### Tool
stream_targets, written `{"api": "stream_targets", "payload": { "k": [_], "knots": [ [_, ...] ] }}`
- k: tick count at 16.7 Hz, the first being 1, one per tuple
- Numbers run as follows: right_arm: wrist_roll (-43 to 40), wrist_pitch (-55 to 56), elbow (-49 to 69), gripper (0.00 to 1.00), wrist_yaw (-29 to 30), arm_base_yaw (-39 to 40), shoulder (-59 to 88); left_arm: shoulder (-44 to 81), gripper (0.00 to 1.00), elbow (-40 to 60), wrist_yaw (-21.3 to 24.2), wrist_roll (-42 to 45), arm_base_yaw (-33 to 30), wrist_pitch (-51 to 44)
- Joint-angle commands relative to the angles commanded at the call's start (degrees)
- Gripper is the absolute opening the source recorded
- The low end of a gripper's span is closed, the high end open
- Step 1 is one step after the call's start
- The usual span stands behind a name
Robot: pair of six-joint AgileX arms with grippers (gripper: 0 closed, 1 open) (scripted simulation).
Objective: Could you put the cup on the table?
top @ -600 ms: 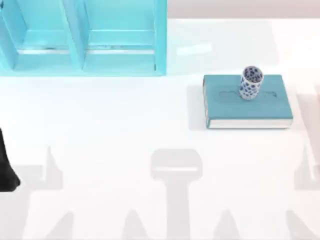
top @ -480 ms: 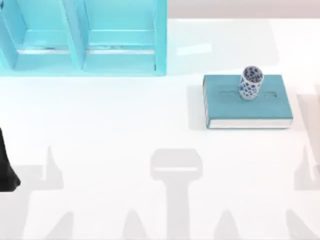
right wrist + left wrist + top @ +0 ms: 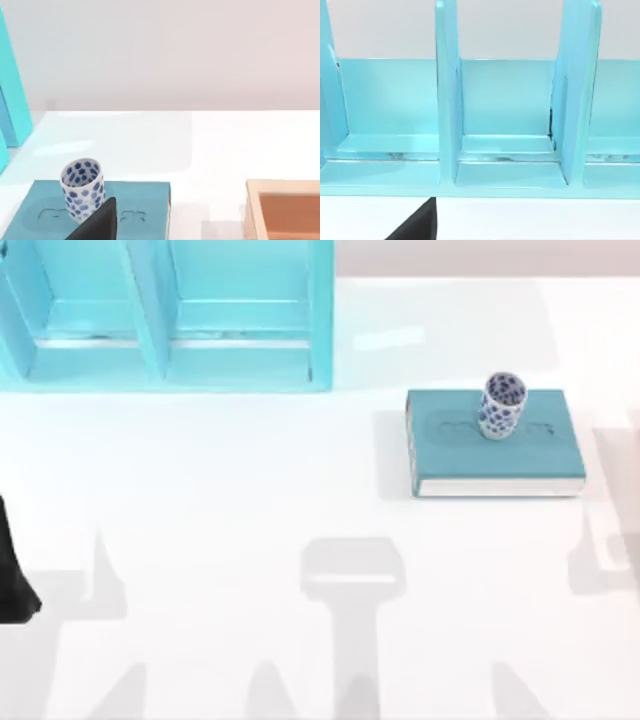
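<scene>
The cup [image 3: 501, 405], small and white with blue speckles, stands upright on the far part of a teal book [image 3: 495, 452] lying on the white table [image 3: 250, 490] at the right. The right wrist view faces the cup [image 3: 82, 188] on the book [image 3: 145, 205] from close by, with a dark part of my right gripper [image 3: 97, 222] at the picture's edge just in front of the cup and apart from it. My left arm [image 3: 12, 575] sits parked at the table's left edge, and a dark part of its gripper [image 3: 417, 224] shows before the shelf.
A turquoise shelf unit [image 3: 165, 315] with open compartments stands at the back left. The right wrist view shows a wooden box [image 3: 285, 210] on the table beside the book. Grey arm shadows lie across the table's front.
The shadows at the right of the table have shifted towards the far side and the left. The cup, the book and the left arm have stayed in place.
</scene>
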Motion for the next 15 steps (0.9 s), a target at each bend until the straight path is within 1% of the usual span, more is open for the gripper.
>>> {"api": "stream_targets", "payload": {
  "k": [5, 15],
  "knots": [
    [3.3, -14.6, 23.9, 1.00, -1.2, 3.6, 21.2, 0.0, 1.00, 0.0, 0.0, 0.0, 0.0, 0.0],
    [9.9, -50.4, 81.3, 1.00, -1.2, 9.8, 73.8, 0.0, 1.00, 0.0, 0.0, 0.0, 0.0, 0.0]
  ]
}}
